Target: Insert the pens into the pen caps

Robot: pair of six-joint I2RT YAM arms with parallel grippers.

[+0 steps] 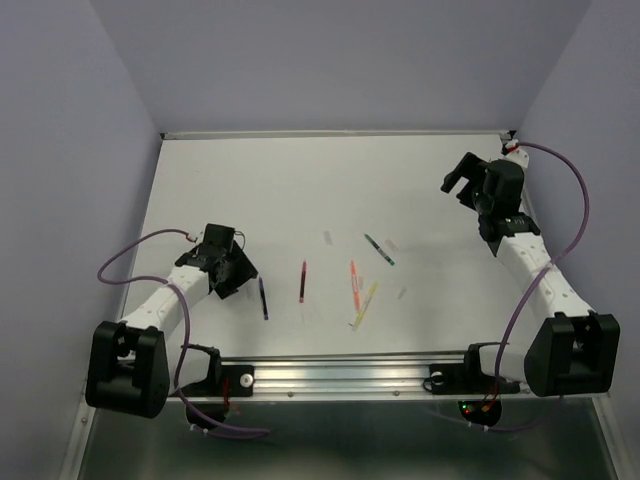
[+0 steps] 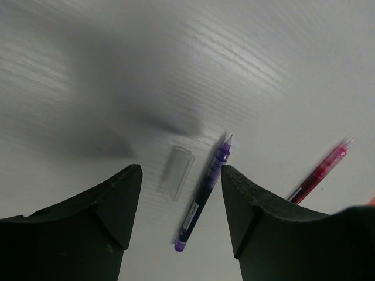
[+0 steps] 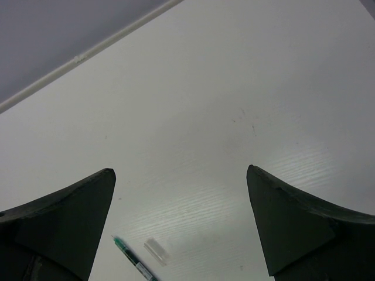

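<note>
Five pens lie mid-table: dark blue point(image 1: 263, 298), maroon point(image 1: 302, 281), orange-red point(image 1: 353, 283), yellow point(image 1: 363, 305) and green point(image 1: 379, 250). Pale caps lie at the centre point(image 1: 327, 237), by the green pen point(image 1: 392, 243) and right of the yellow pen point(image 1: 402, 293). My left gripper point(image 1: 228, 268) is open and empty, hovering just left of the dark blue pen. In the left wrist view the gripper point(image 2: 181, 170) frames that pen point(image 2: 205, 190) and a cap point(image 2: 176, 172); the maroon pen point(image 2: 319, 172) lies to the right. My right gripper point(image 1: 458, 180) is open and empty at the far right; its wrist view point(image 3: 180, 172) shows the green pen's tip point(image 3: 133, 260) and a cap point(image 3: 156, 250).
The white table point(image 1: 300, 180) is bounded by a raised back edge point(image 1: 330, 133) and purple walls. A metal rail point(image 1: 340, 375) runs along the near edge between the arm bases. Purple cables loop beside both arms.
</note>
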